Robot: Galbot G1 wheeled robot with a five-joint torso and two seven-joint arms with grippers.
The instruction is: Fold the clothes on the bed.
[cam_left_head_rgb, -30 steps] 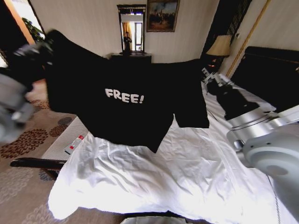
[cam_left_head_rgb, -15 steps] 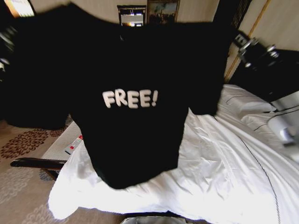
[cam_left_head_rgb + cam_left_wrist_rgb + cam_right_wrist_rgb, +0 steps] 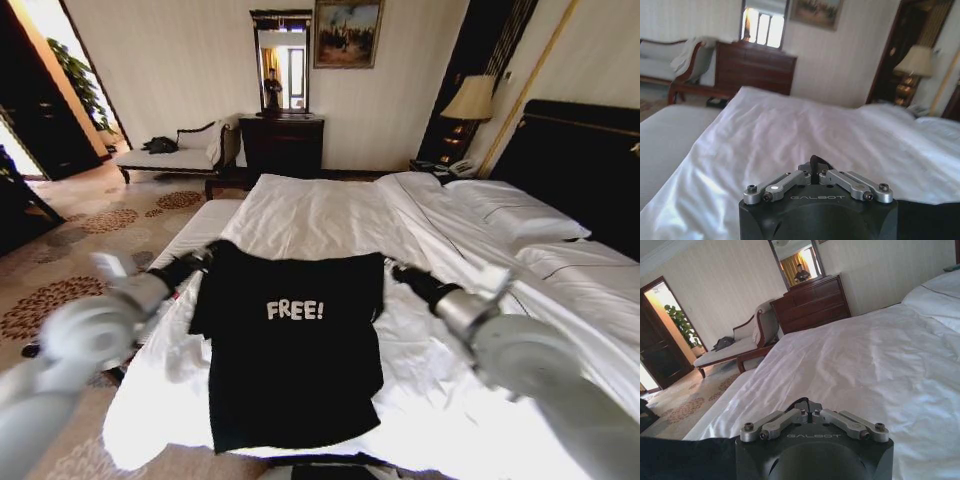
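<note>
At the left of the head view, the left gripper (image 3: 200,262) sits at the T-shirt's (image 3: 290,370) left shoulder corner, low on the bed (image 3: 320,205); in the left wrist view its fingers (image 3: 812,167) are drawn together at the tip with a dark scrap of cloth between them, so I judge it pinched on the shirt. The single black T-shirt is being lowered by its shoulders, chest up, onto the near end of the white sheet, "FREE!" readable from the robot's side, its long axis running from the collar edge farther up the bed to the hem at the foot edge nearest the robot. The two shoulder corners lie across that axis, one under each gripper, so neither arm is nearer; each has its own corner. At the right, the right gripper (image 3: 400,272) is at the right shoulder corner, and in the right wrist view its fingers (image 3: 807,405) are likewise closed to a point, with black cloth just beside the body of the gripper; what they clamp is hard to tell there, though a hold on the shirt seems likely. Count: one shirt, one bed, two grippers, two pillows (image 3: 520,215) near the headboard.
</note>
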